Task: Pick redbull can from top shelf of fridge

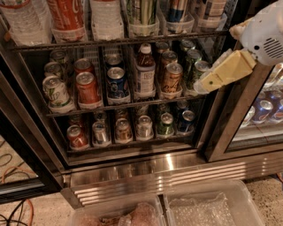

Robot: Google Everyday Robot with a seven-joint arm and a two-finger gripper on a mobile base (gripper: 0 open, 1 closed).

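The fridge [146, 174] stands open in front of me, with black frames and a ribbed steel base. Its top shelf [115, 43] is a dark wire rack across the top of the view, holding clear cups. The redbull can [178, 9] stands in one of those cups right of centre; only its blue-and-silver lower part shows, the rest is cut off by the top edge. My gripper [208, 81], cream-coloured on a white arm, hangs at the right in front of the door frame, below the top shelf and to the right of the can. It holds nothing that I can see.
A Coke bottle [66, 15] and water bottles [106, 17] share the top shelf. The middle rack holds a red can [87, 88], a blue Pepsi can [116, 82], a bottle [145, 73] and green cans. Clear plastic bins [203, 207] lie on the floor. Cables [13, 212] lie at the left.
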